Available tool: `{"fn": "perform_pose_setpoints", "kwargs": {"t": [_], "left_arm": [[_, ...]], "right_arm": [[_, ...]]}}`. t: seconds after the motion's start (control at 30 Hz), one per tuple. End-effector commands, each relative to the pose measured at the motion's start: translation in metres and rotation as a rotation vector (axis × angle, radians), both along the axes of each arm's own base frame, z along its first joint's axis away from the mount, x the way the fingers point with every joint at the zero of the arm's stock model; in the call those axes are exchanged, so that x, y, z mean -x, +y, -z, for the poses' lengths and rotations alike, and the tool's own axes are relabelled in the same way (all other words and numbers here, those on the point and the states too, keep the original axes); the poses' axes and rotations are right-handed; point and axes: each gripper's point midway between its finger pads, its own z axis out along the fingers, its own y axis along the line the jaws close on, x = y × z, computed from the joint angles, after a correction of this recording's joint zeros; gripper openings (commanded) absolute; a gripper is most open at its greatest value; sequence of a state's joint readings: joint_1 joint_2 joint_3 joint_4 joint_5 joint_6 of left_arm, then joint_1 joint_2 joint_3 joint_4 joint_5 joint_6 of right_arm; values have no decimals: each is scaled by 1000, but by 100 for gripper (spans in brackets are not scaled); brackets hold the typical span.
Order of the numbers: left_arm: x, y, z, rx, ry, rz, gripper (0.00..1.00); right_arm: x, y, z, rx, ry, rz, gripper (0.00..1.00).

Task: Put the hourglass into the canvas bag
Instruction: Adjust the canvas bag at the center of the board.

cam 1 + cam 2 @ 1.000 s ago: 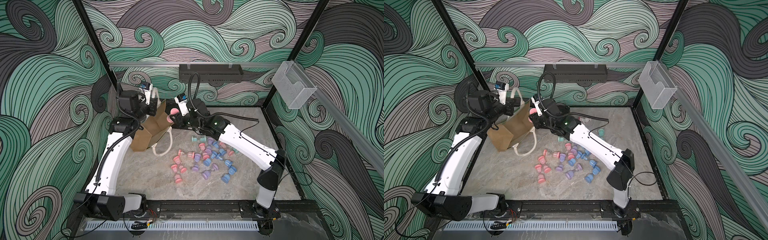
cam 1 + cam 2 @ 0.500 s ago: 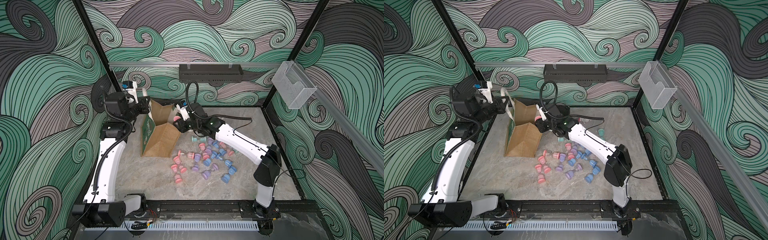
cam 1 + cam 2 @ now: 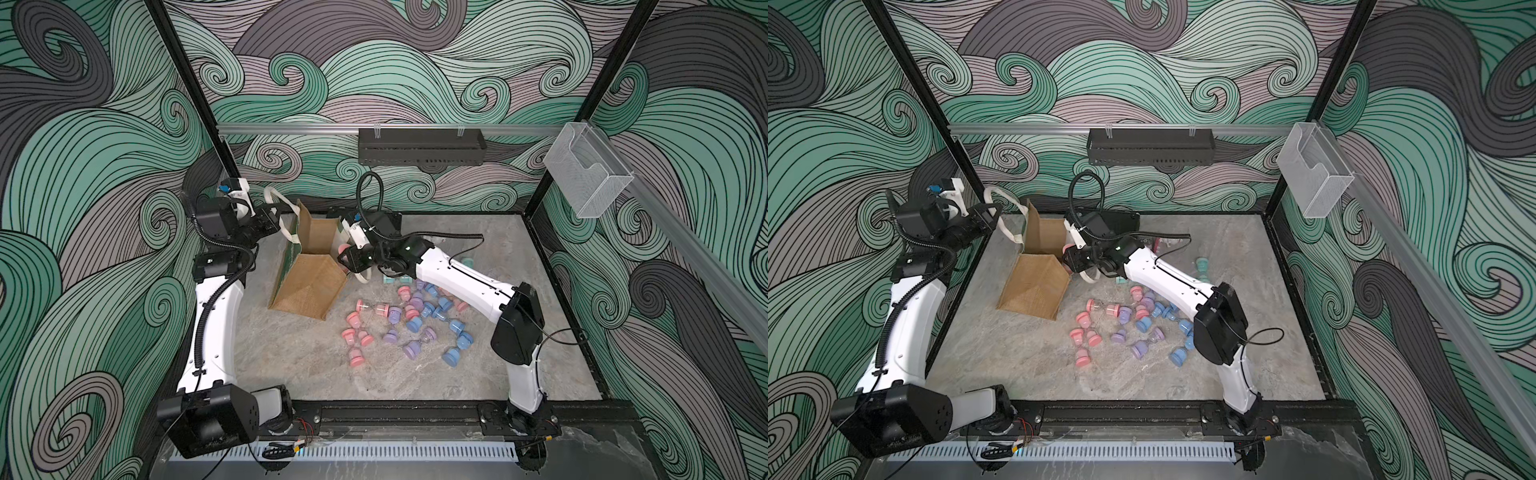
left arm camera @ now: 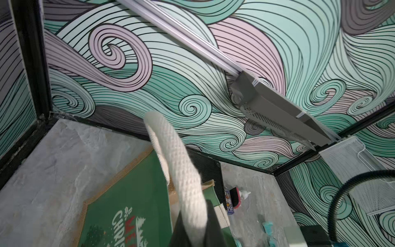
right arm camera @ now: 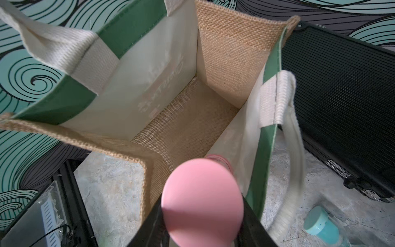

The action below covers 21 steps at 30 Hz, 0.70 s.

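Pink-capped plastic hourglass (image 5: 203, 198) sits clamped in my right end effector (image 3: 348, 261), at the open mouth of the tan burlap canvas bag (image 3: 307, 286). My left end effector (image 3: 270, 219) is closed on its cream fabric handle (image 4: 177, 171).

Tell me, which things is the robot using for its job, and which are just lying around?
For the job: the bag, its handle pinched in the left claw, the pink hourglass gripped by the right claw.
Just lying around: the loose hourglasses, the black case, the clear bin.
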State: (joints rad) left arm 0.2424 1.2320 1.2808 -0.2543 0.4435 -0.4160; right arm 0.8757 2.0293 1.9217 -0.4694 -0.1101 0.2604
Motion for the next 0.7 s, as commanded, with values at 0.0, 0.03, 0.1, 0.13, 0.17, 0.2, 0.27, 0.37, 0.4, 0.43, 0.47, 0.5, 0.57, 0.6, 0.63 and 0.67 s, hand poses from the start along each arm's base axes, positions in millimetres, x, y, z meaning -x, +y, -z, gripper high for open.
{"fn": "perform_pose_setpoints", "kwargs": {"t": [0.0, 0.03, 0.1, 0.13, 0.17, 0.2, 0.27, 0.37, 0.4, 0.43, 0.47, 0.5, 0.57, 0.6, 0.63, 0.67], "left_arm": [[10, 27, 17, 30, 70, -141, 0], [14, 35, 23, 22, 97, -180, 0], [22, 49, 27, -13, 122, -250, 8], [25, 56, 27, -28, 136, -282, 24], [30, 64, 28, -45, 164, -319, 35], [35, 71, 29, -63, 197, -353, 43], [45, 81, 21, -110, 225, -401, 57], [56, 85, 8, -160, 222, -429, 66], [60, 87, 5, -174, 225, -441, 69], [63, 88, 1, -190, 221, -450, 71], [64, 87, -2, -195, 214, -442, 71], [59, 81, -1, -192, 206, -397, 70], [48, 64, 9, -160, 246, -277, 70], [43, 58, 16, -147, 273, -232, 70], [38, 53, 26, -133, 304, -193, 70], [35, 54, 35, -127, 334, -185, 71]], "right_arm": [[-4, 1, -7, 60, -50, 17, 23], [-4, 1, -7, 59, -49, 20, 23], [-5, 3, -9, 62, -58, 21, 23], [-5, 4, -10, 70, -67, 25, 23], [-5, 5, -10, 74, -71, 21, 23], [-5, 7, -10, 76, -73, 15, 23], [-4, 10, -10, 82, -70, 9, 23], [-5, 15, -11, 90, -76, 3, 24], [-5, 16, -10, 95, -76, 5, 24], [-5, 18, -10, 97, -76, 2, 24], [-5, 19, -11, 96, -76, 1, 24], [-6, 20, -10, 96, -77, 0, 24], [-7, 23, -11, 99, -81, -9, 24], [-8, 24, -9, 105, -80, -12, 24], [-8, 25, -8, 112, -79, -14, 24], [-9, 26, -5, 118, -77, -16, 24]]}}
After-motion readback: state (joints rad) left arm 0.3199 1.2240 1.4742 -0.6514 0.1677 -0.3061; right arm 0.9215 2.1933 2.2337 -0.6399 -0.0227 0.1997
